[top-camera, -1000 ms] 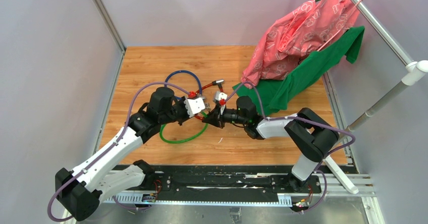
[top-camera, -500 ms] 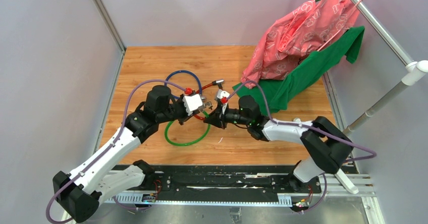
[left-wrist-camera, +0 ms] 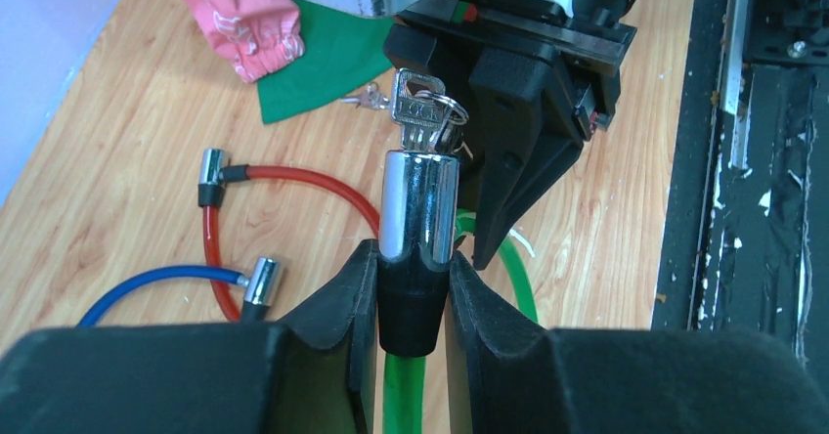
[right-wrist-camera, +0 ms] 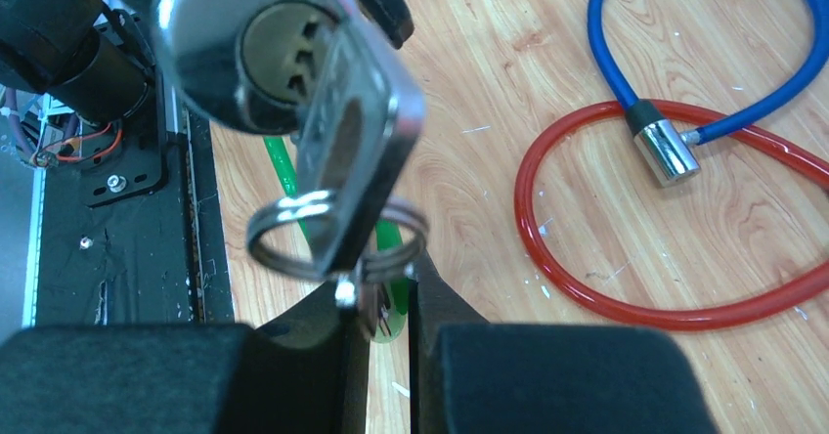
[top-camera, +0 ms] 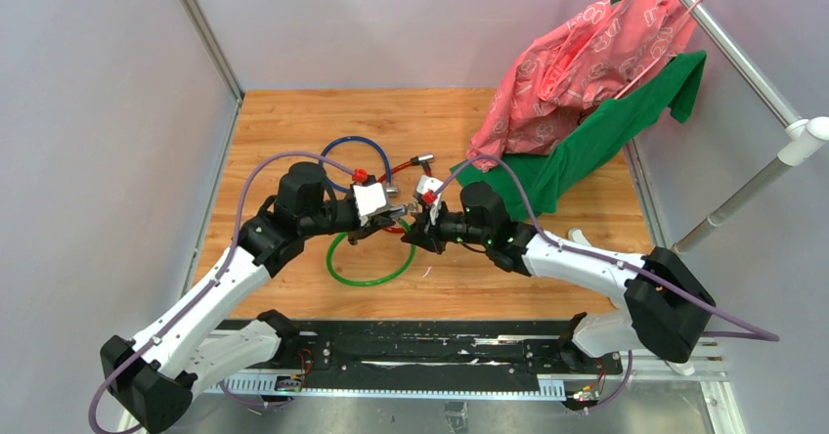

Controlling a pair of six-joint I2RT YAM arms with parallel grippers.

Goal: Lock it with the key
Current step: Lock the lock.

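Observation:
My left gripper (left-wrist-camera: 415, 297) is shut on the black collar of the green cable's (top-camera: 367, 280) silver lock cylinder (left-wrist-camera: 418, 204). The cylinder is lifted off the table. The key (left-wrist-camera: 418, 111) sits pushed into the cylinder's end, its ring (left-wrist-camera: 448, 113) hanging beside it. From the right wrist I see the keyhole face (right-wrist-camera: 264, 48), the key (right-wrist-camera: 357, 160) in it and the ring (right-wrist-camera: 332, 234). My right gripper (right-wrist-camera: 386, 302) faces the cylinder, jaws nearly together, with a small piece of the key bunch (right-wrist-camera: 371, 307) between them. Both grippers (top-camera: 401, 224) meet mid-table.
A red cable loop (right-wrist-camera: 626, 302) and a blue cable (right-wrist-camera: 704, 121) with silver ends lie on the wooden table (top-camera: 293, 121) just behind. Pink cloth (top-camera: 577, 63) and green cloth (top-camera: 587, 141) hang from a rail at the back right. Grey walls close both sides.
The right arm's elbow has swung out to the right and the arm has stretched. Both grippers and the green loop have shifted slightly. The jaws look the same.

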